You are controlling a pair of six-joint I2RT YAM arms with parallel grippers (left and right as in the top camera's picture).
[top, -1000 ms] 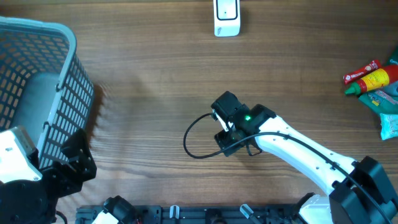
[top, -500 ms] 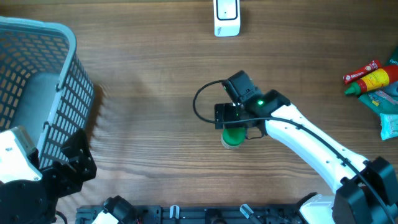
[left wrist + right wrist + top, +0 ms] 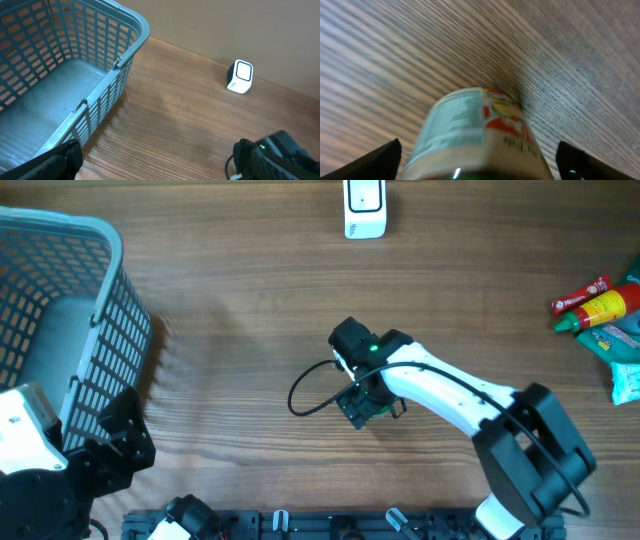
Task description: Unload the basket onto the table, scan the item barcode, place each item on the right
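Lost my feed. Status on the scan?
Left gripper open by basket. Right gripper open around jar, no grip. Nothing between jar and scanner.

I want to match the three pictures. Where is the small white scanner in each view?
Overhead: the scanner stands at the top edge, slightly right of the middle.
Left wrist: the scanner is in the upper right part.
Right wrist: not in it.
Shared landmark: the blue basket, at the left in the overhead and left wrist views.
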